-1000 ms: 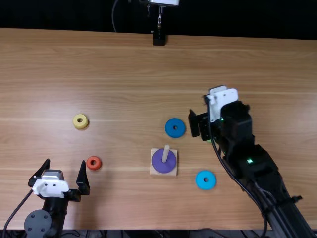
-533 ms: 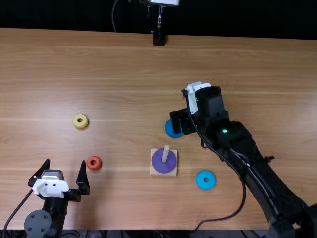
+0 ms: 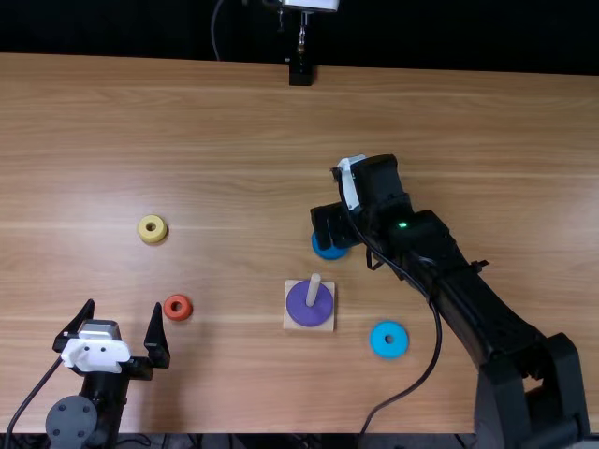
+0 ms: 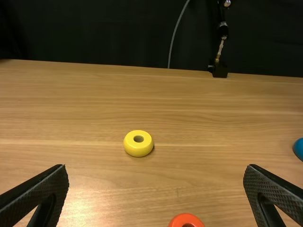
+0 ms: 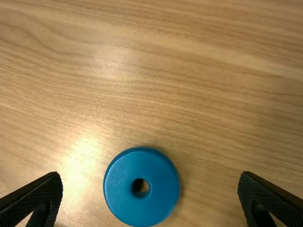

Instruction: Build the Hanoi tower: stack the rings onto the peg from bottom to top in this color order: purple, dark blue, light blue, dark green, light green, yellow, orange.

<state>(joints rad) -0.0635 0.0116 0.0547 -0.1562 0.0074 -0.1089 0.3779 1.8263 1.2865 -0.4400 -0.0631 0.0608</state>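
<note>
Take the peg [image 3: 314,288] as the middle of a clock, with twelve toward the far edge of the worktop [image 3: 234,140]. The peg stands upright in a square wooden base [image 3: 292,320], and the purple ring [image 3: 303,307] lies flat around it, down on the base.

The dark blue ring [image 3: 330,250] rests on the worktop between twelve and one o'clock, near the base, partly covered in the top view by the right tool [image 3: 334,226]. That tool is spread; the right wrist view has the dark blue ring lying flat between its two fingers, with wood showing on either side of it. The right arm [image 3: 449,281] comes in from about four o'clock.

The light blue ring [image 3: 388,340] lies flat at nearly four o'clock, apart from the base. The orange ring [image 3: 178,307] is at nine o'clock, and the yellow ring [image 3: 153,229] at about ten, farther from the peg; both lie flat on the worktop.

The left tool [image 3: 124,307] is also at nine o'clock, just past the orange ring, its fingers spread wide with nothing between them.
</note>
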